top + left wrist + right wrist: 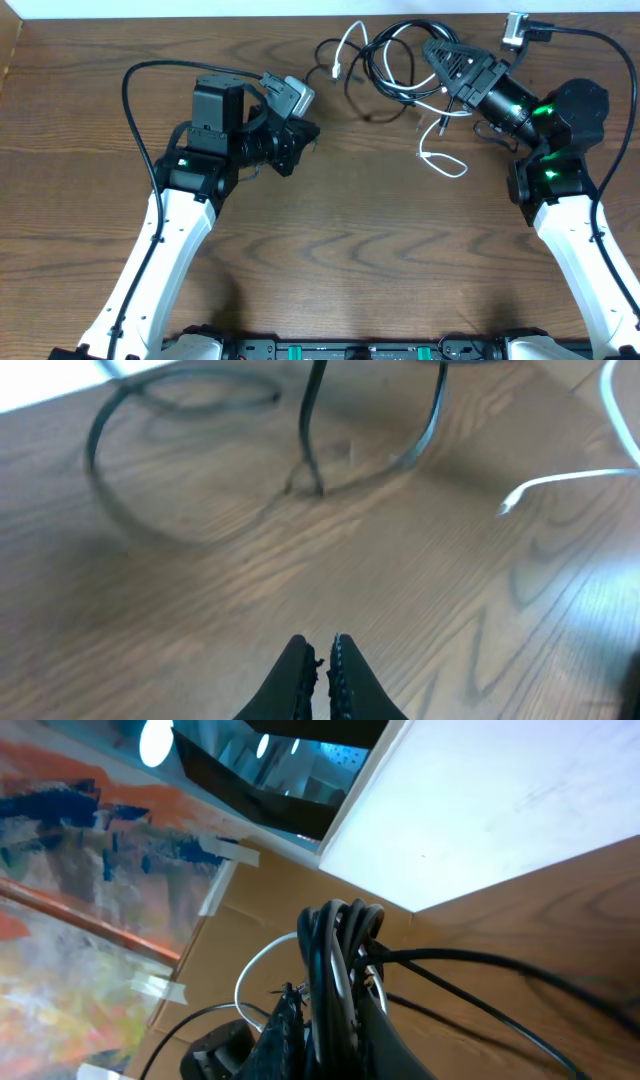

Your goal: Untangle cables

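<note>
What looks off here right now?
The left gripper is shut on nothing, above bare table, short of the black cables. The right gripper grips a bunched clump of those loops.

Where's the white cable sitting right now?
Overhead view, right of centre: the white cable loops out just on the robot's side of the black cables bunched in the right hand, beside that arm's wrist.
</note>
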Action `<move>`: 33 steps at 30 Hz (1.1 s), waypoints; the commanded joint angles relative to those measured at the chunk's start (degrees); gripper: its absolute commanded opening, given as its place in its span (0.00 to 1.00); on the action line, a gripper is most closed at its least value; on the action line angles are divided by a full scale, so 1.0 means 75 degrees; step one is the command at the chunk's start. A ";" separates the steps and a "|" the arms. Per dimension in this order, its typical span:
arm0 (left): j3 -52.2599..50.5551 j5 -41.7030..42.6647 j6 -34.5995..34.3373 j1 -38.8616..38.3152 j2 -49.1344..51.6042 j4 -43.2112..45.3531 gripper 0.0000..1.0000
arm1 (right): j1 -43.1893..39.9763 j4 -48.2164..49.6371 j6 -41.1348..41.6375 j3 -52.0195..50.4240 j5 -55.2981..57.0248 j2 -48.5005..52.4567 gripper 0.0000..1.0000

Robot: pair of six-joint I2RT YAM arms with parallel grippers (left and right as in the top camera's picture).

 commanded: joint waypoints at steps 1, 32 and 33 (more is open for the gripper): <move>0.0070 -0.0391 0.0076 -0.0015 0.0035 -0.0137 0.08 | -0.0029 0.0070 -0.0309 0.0073 0.0061 -0.0175 0.01; 0.0070 -0.0828 0.0038 -0.0017 0.0041 0.2337 0.49 | 0.0303 -0.0536 -0.0102 0.0070 -0.2600 -0.0175 0.01; 0.0070 -0.0883 0.0035 -0.0017 0.0041 0.2337 0.49 | 0.0338 -0.0536 -0.0210 0.0070 -0.2605 -0.0175 0.01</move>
